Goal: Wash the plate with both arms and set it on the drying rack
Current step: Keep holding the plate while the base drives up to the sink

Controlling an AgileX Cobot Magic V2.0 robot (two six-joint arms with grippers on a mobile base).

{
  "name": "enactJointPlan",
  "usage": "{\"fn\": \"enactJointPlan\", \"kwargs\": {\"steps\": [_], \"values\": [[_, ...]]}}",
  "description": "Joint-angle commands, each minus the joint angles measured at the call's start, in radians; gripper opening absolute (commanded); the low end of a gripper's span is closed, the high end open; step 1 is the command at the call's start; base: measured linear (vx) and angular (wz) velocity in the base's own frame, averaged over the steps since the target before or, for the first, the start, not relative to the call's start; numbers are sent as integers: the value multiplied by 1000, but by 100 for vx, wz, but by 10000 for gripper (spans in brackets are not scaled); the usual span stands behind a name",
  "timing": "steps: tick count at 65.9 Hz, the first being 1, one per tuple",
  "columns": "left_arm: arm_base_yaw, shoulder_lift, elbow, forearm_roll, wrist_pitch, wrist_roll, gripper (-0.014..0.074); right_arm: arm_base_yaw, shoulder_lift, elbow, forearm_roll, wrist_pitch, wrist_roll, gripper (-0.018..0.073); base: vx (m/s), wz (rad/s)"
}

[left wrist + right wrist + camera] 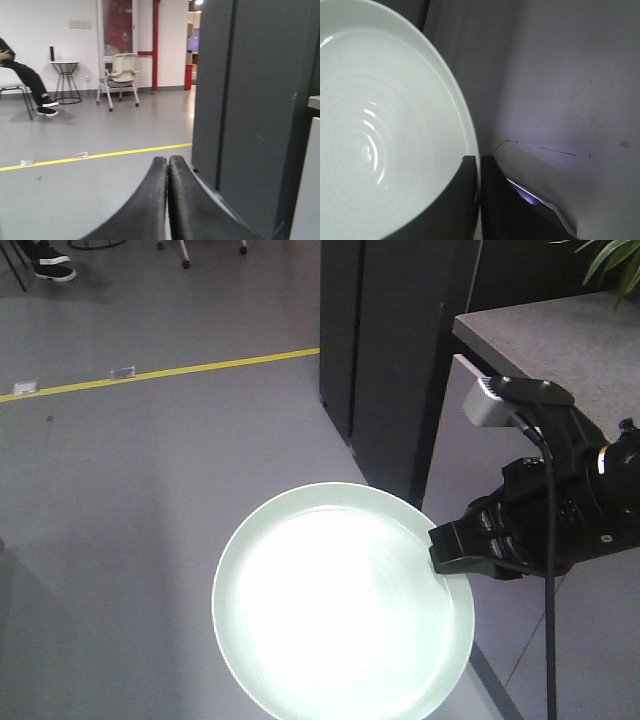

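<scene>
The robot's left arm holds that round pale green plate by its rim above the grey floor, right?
Not the left. The right arm's fingers pinch the round pale mint-green plate by its rim above the grey floor, as the right wrist view shows. The left fingers are shut on nothing.

Plate: lower rim cut by the front view's bottom edge; centre washed out by glare. In the right wrist view only its right part is in frame.
Right end effector: arm cut by right edge; one finger hidden behind the rim.
Left end effector: fingers only, blurred, cut by bottom edge.
Person: head cut off at left.
Surface: runs off right edge.
Plant: leaf tips only.
</scene>
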Motion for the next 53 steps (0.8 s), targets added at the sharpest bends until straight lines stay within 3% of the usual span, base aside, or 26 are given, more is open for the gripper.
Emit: {"fn": "enactJointPlan", "kwargs": {"steps": [1,53], "values": [[-6,-12,-28,-8,-77,0,-7,-1,-28,-26,29,-32,-4,-9,10,-34],[-6,-12,-28,-8,-77,0,-7,-1,-28,-26,29,-32,-4,-9,10,-38]]}}
